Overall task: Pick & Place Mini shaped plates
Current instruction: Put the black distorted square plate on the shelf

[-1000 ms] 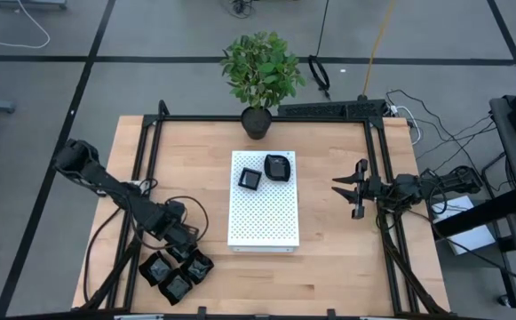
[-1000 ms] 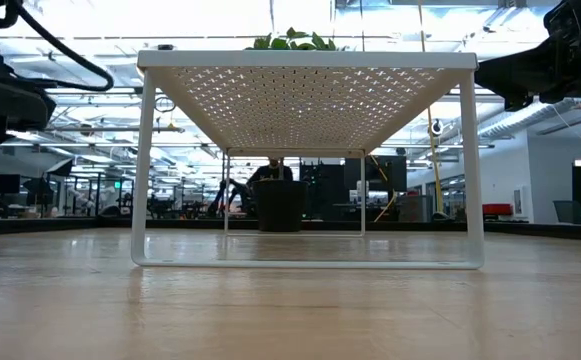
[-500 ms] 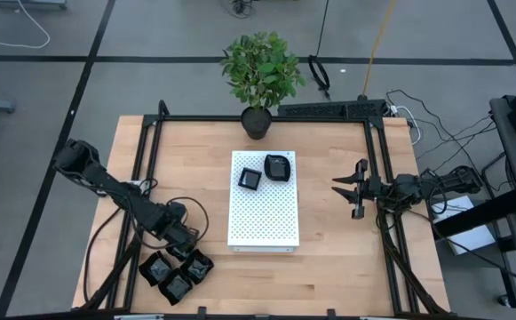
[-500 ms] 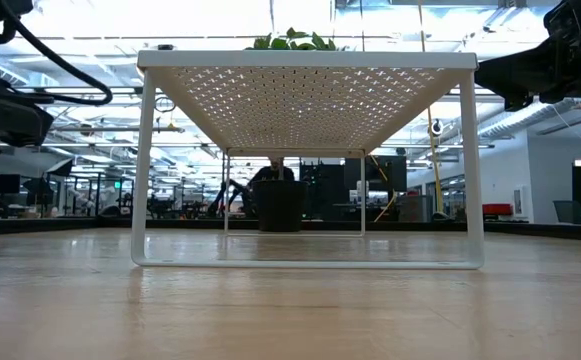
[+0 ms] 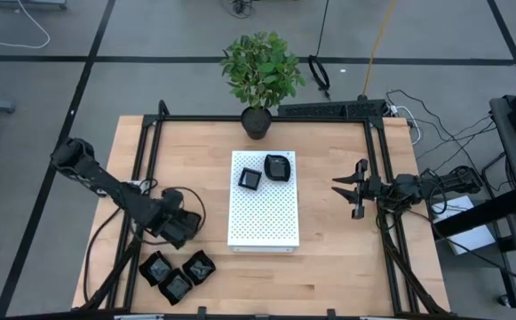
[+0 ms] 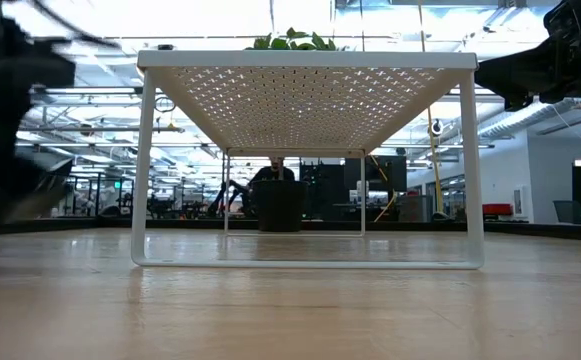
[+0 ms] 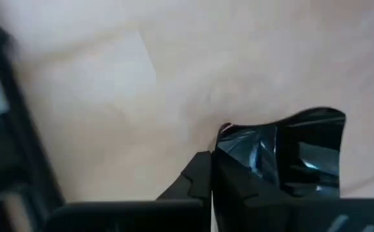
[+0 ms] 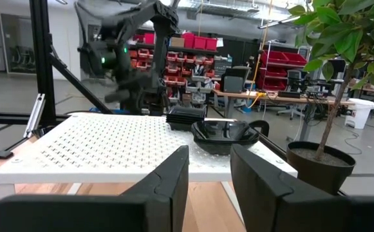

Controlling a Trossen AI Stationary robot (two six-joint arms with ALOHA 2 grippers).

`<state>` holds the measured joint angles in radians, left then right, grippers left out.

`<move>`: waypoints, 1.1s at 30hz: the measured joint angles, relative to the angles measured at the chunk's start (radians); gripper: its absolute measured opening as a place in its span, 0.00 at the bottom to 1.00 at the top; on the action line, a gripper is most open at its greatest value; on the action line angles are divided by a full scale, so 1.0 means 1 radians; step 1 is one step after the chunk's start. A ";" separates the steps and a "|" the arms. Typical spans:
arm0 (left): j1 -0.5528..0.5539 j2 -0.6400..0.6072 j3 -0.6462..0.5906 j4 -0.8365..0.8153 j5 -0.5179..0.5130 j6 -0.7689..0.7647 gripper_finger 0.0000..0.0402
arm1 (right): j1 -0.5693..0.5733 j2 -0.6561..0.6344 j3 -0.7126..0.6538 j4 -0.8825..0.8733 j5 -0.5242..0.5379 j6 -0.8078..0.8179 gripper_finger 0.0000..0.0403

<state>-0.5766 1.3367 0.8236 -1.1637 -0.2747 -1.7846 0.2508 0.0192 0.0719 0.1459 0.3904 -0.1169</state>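
Three glossy black mini plates (image 5: 177, 274) lie close together on the wood at the table's near left. My left gripper (image 5: 178, 231) hangs just beyond them, pointing steeply down, shut on another black plate (image 7: 289, 154). On the white perforated board (image 5: 264, 218), a small square plate (image 5: 250, 179) and a rounded plate (image 5: 278, 166) rest near its far edge. My right gripper (image 5: 346, 188) waits level above the table's right side, open, with nothing between its fingers (image 8: 174, 187). My left gripper pinches the plate's rim (image 7: 228, 138) between its two fingers (image 7: 201, 177), coming from above and pointing steeply down. The plate juts out to one side of the fingers. It is lifted clear of the wood.
A potted plant (image 5: 260, 76) stands at the table's far edge, behind the board. A black frame rail (image 5: 147, 169) runs along the left side and another (image 5: 382, 178) along the right. Bare wood lies between the board and the near edge.
My left gripper has risen from the cluster of plates at the near left and drawn a little toward the far edge, tipping as it went. One plate has come up with it, clear of the wood; the three others have stayed where they were.
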 joint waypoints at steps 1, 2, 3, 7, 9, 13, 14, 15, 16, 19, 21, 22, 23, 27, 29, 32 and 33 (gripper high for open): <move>0.000 -0.007 0.031 -0.043 -0.033 0.000 0.01 | 0.000 0.000 0.000 0.000 0.000 0.000 0.25; 0.000 -0.015 0.065 -0.076 -0.067 0.002 0.01 | 0.000 0.000 0.000 0.000 0.000 0.000 0.25; 0.000 -0.022 0.100 -0.102 -0.106 0.009 0.01 | 0.000 0.000 0.000 0.000 0.000 0.000 0.25; 0.000 -0.030 0.243 -0.124 -0.280 0.106 0.01 | 0.000 0.000 0.000 0.000 0.000 0.000 0.25; -0.002 -0.030 0.316 -0.092 -0.384 0.193 0.01 | 0.000 0.000 0.000 0.000 0.000 0.000 0.25; 0.006 -0.019 0.421 0.157 -0.548 0.496 0.01 | 0.000 0.000 0.000 0.000 0.000 0.000 0.25; 0.013 -0.015 0.436 0.250 -0.559 0.579 0.01 | 0.000 0.000 0.000 0.000 0.000 0.000 0.25; 0.024 -0.010 0.447 0.339 -0.562 0.664 0.00 | 0.000 0.000 0.000 0.000 0.000 0.000 0.25; 0.038 0.003 0.460 0.421 -0.561 0.743 0.00 | 0.000 0.000 0.000 0.000 0.000 0.000 0.25; 0.088 0.072 0.511 0.581 -0.493 0.939 0.00 | 0.000 0.000 0.000 0.000 0.000 0.000 0.25; 0.126 0.132 0.556 0.587 -0.433 0.982 0.00 | 0.000 0.000 0.000 0.000 0.000 0.000 0.25; 0.146 0.162 0.582 0.583 -0.406 0.987 0.00 | 0.000 0.000 0.000 0.000 0.000 0.000 0.25; 0.165 0.189 0.602 0.569 -0.376 0.987 0.00 | 0.000 0.000 0.000 0.000 0.000 0.000 0.25; 0.232 0.292 0.644 0.534 -0.255 0.977 0.00 | 0.000 0.000 0.000 0.000 0.000 0.000 0.25; 0.256 0.324 0.644 0.523 -0.204 0.974 0.00 | 0.000 0.000 0.000 0.000 0.000 0.000 0.25; 0.285 0.351 0.645 0.506 -0.164 0.960 0.00 | 0.000 0.000 0.000 0.000 0.000 0.000 0.25; 0.292 0.359 0.645 0.501 -0.159 0.956 0.00 | 0.000 0.000 0.000 0.000 0.000 0.000 0.25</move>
<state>-0.2850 1.6956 1.4681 -0.6622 -0.4341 -0.8287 0.2506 0.0191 0.0719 0.1459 0.3904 -0.1168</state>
